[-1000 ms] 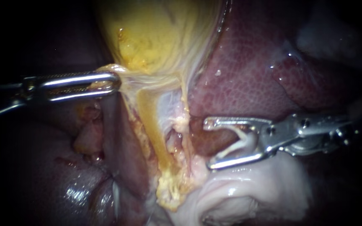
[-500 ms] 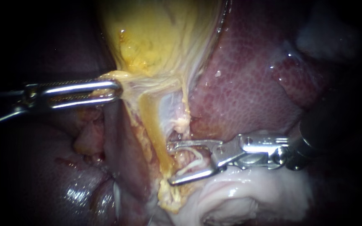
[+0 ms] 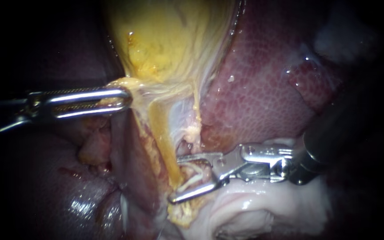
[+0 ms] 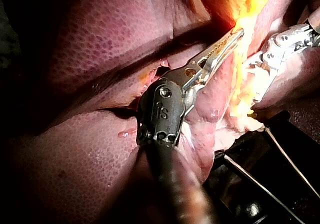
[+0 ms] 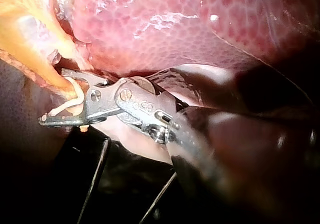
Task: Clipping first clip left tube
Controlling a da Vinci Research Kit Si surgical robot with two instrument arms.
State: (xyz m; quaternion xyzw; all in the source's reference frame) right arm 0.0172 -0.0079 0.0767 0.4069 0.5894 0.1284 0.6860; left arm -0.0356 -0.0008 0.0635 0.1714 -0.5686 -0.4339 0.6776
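Closest to the camera, the right instrument (image 3: 174, 179) holds a white clip (image 3: 192, 180) in wide-spread jaws around the yellow left tube (image 3: 164, 142). The clip should sit square, with both tips past the tube, before squeezing. Beyond, the left instrument (image 3: 127, 98), clamped on the gallbladder (image 3: 165, 40), tensions it beside the liver (image 3: 254, 89).

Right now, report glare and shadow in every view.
Endoscope view: light pools centrally, glints on the liver, edges black. Left wrist view: the gallbladder glares where the left tool grips it. Right wrist view: the clip in the right tool is lit; under it, darkness.
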